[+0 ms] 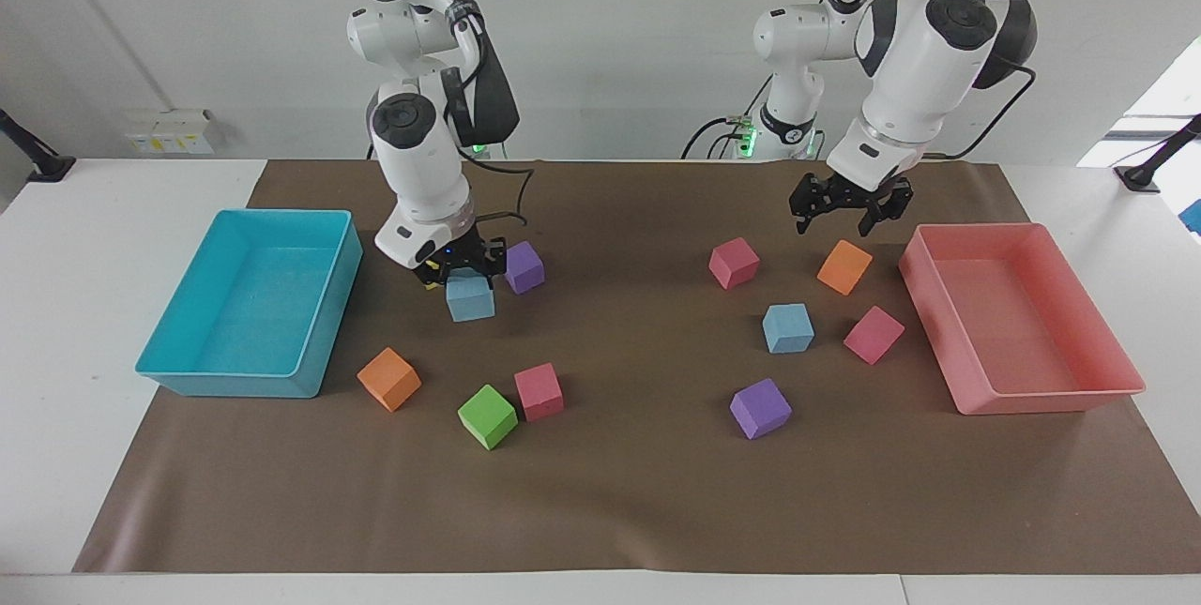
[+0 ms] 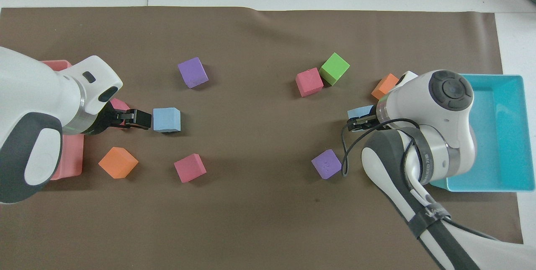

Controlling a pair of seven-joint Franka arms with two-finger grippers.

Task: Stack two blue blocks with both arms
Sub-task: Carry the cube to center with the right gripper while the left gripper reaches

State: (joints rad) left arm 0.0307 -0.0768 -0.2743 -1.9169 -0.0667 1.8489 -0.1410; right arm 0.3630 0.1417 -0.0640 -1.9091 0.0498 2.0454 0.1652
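Note:
One blue block (image 1: 470,299) hangs well above the mat beside a purple cube (image 1: 523,266), with my right gripper (image 1: 457,269) shut on it from above. In the overhead view only an edge of that block (image 2: 359,112) shows, past the right gripper (image 2: 361,122). The second blue block (image 1: 787,327) rests on the mat among the cubes near the pink tray, and nothing touches it (image 2: 166,119). My left gripper (image 1: 835,220) is open and empty, up in the air over the mat between a pink cube (image 1: 733,262) and an orange cube (image 1: 843,266). Seen from overhead, the left gripper (image 2: 141,119) lies beside the second block.
A cyan tray (image 1: 235,383) stands at the right arm's end and a pink tray (image 1: 1041,394) at the left arm's end. Orange (image 1: 388,379), green (image 1: 487,416) and pink (image 1: 539,391) cubes lie near the held block. A pink (image 1: 873,334) and a purple cube (image 1: 760,408) flank the resting one.

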